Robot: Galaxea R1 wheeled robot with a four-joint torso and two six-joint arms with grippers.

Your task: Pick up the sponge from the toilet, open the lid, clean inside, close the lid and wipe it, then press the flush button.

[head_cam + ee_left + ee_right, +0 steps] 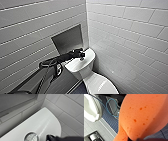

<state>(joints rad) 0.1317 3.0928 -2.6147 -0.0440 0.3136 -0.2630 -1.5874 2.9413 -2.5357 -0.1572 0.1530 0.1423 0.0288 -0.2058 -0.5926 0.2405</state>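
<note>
The light is bright and even on the white wall tiles [130, 30] in the head view, and their joints bend toward the picture's edges because of the wide lens. A pale glare streak lies on the lid [101, 86]. The wall niche [67, 40] is grey and shadowed. In the left wrist view a long reflection crosses the cistern top [42, 127], and the flush button [31, 137] glints. The sponge [140, 115] glows strong orange; the floor [110, 122] behind it is dim.

i count one toilet [80, 66], and on it one lid [101, 86] and one round flush button [31, 137]. there is one orange sponge [140, 115], one blue cable [106, 105], and one grey recessed panel [68, 38]. i count one arm [63, 57] of mine, the left, in the head view, and at its tip one end effector [82, 56].
</note>
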